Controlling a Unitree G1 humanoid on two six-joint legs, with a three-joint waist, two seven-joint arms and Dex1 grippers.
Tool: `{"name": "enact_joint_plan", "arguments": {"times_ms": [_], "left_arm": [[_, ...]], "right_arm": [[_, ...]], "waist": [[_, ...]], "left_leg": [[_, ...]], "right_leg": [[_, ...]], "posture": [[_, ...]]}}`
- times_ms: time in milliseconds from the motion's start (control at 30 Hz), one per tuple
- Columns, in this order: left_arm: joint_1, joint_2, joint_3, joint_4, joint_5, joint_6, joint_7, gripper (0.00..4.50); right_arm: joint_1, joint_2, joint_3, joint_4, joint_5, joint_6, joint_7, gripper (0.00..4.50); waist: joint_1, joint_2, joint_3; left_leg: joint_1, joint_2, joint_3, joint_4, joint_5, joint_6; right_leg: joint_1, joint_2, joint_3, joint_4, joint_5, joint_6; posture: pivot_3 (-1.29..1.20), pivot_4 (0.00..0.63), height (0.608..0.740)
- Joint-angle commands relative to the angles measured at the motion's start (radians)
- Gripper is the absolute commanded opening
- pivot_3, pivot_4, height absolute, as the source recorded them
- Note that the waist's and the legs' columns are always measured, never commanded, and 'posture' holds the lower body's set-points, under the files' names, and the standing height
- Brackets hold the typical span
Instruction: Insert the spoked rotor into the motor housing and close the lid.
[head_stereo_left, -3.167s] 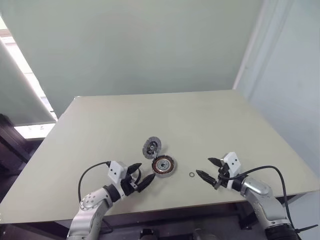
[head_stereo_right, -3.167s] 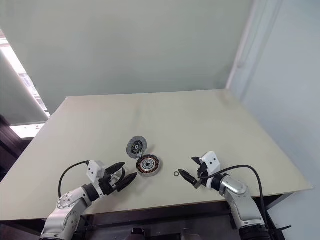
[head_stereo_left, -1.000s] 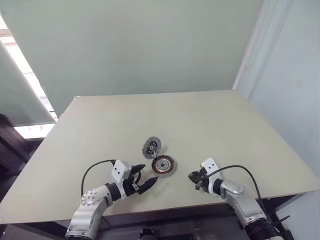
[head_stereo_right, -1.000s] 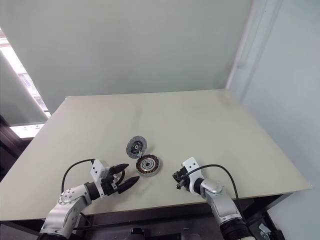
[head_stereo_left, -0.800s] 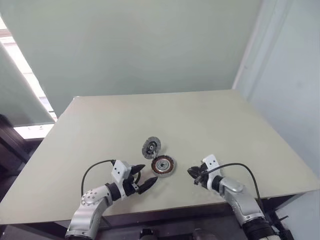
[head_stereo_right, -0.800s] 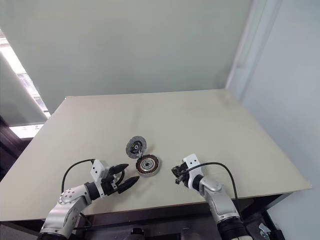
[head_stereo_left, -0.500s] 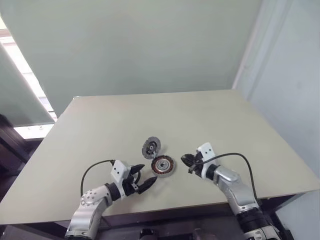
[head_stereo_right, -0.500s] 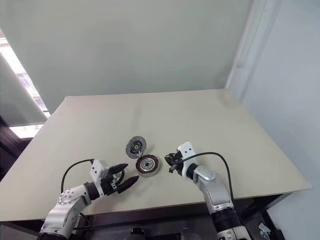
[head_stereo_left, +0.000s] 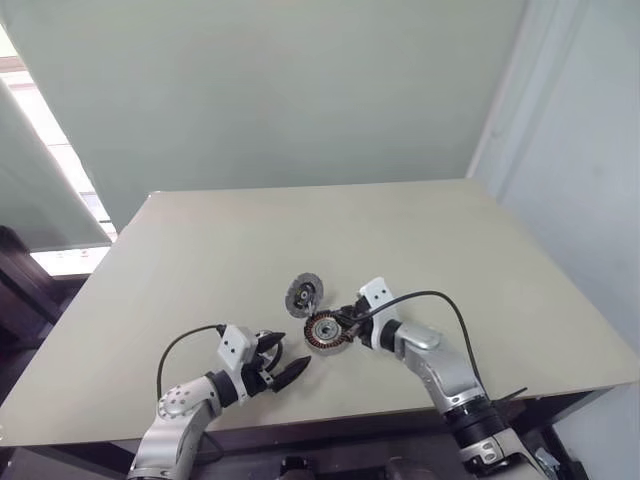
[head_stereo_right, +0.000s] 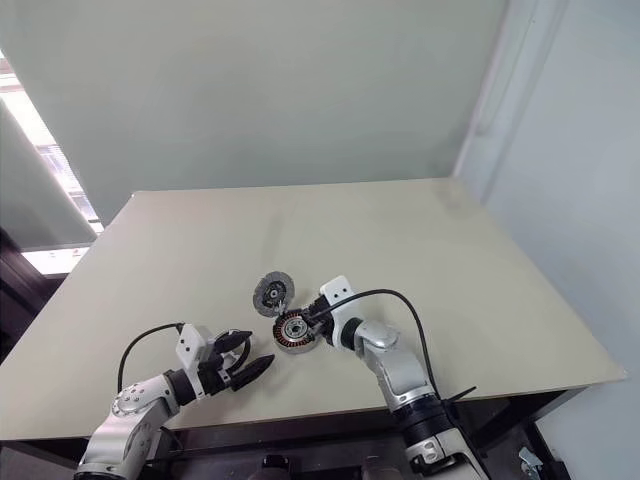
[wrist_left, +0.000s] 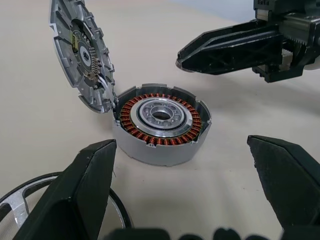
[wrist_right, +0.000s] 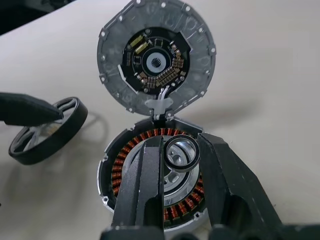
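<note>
— Moved: right gripper (wrist_right: 177, 165) now over the housing (wrist_left: 161, 122), clenched on a small ring (wrist_right: 181, 152)?

— Yes. I see the wheel (wrist_right: 47, 130) beside my wide-open left gripper (head_stereo_right: 243, 358), nearer that arm; lid (wrist_right: 157, 62) hinged up.

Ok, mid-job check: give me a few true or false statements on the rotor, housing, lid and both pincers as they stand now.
1. The lid stands open, hinged up at the motor housing. True.
2. The spoked rotor already sits inside the housing. False: it lies on the table beside the housing.
3. The right pincer holds a small dark ring over the housing's centre. True.
4. The left pincer is shut on the rotor. False: it is open, holding nothing.
5. The copper windings are covered. False: they are exposed.
</note>
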Motion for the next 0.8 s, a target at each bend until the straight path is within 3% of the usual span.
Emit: {"name": "enact_joint_plan", "arguments": {"times_ms": [33,800], "left_arm": [[-0.004,0.01,0.018,-0.027,-0.004,-0.02,0.003,4.5],[0.009,0.019,0.01,-0.043,0.002,-0.022,0.007,4.5]], "right_arm": [[-0.034,0.007,0.014,0.0,-0.014,-0.025,0.006,0.68],[-0.083,0.069,0.028,0.173,-0.039,-0.107,-0.008,0.68]], "waist": [[0.0,0.0,0.0],[-0.001,0.0,0.0]], "left_leg": [[0.0,0.0,0.0,0.0,0.0,0.0],[0.0,0.0,0.0,-0.001,0.0,0.0]], "right_leg": [[0.0,0.0,0.0,0.0,0.0,0.0],[0.0,0.0,0.0,0.0,0.0,0.0]], "posture": [[0.0,0.0,0.74],[0.0,0.0,0.74]]}}
